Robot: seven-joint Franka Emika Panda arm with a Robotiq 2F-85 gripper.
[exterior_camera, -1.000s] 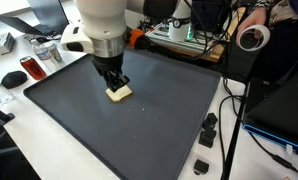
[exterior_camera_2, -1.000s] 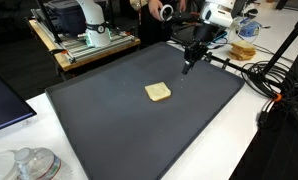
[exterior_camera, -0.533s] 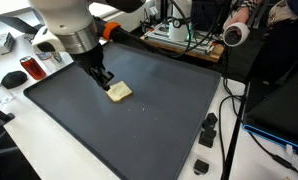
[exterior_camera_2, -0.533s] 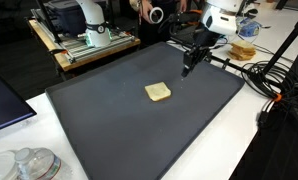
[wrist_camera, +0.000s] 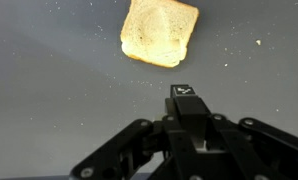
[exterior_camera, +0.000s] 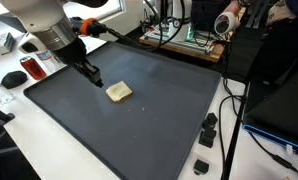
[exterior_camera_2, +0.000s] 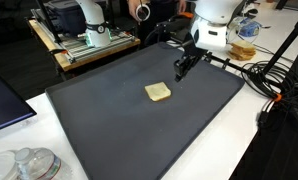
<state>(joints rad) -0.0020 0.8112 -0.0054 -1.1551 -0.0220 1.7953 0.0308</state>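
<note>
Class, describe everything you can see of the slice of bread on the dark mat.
The slice of bread is roughly square, pale in the middle with a browner crust, seemingly toasted and whole. It lies flat near the middle of the dark mat, which alone touches it. The gripper hangs close beside it, apart.

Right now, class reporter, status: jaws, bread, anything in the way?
Jaws closed on a small black object. Bread slice flat on dark mat, apart from jaws. Nothing in the way.

Arm [exterior_camera: 39, 15] reaches in from above in both exterior views, wrist [exterior_camera: 57, 40] tilted down at a slant. Gripper [exterior_camera: 93, 78] hangs low with its jaws closed on a small black object. In the wrist view its fingers [wrist_camera: 184, 95] hold the object at centre.
</note>
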